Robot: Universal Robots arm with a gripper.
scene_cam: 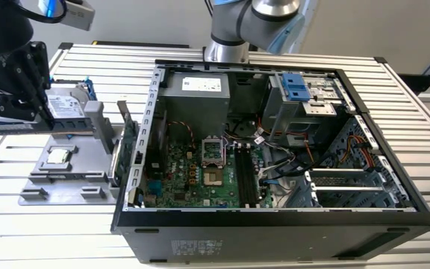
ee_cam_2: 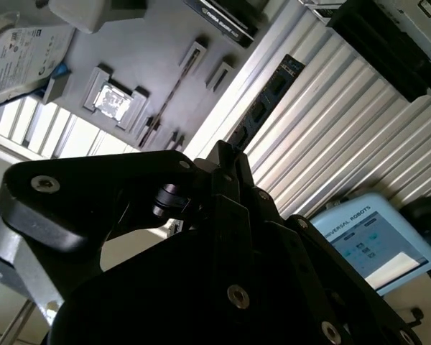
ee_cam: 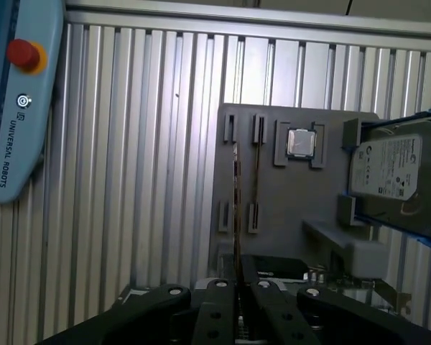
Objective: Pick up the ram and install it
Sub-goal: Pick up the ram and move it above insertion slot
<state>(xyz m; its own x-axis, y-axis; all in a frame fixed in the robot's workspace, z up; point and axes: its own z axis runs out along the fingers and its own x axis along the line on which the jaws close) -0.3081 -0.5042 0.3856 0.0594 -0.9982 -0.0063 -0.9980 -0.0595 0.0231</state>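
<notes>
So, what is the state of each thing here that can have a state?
hand: shut on the ram
ram: held in the air, clear of the grey tray
computer case: lying on its side, open
memory slots: empty
processor: seated in the grey tray
hard drive: resting on the grey tray

Case (scene_cam: 275,217) open above black slots (scene_cam: 246,176), loose cables (scene_cam: 279,168) just beside them, hard drive (scene_cam: 67,106) close beside hand (ee_cam: 237,277) holding ram (ee_cam_2: 266,100)
</notes>
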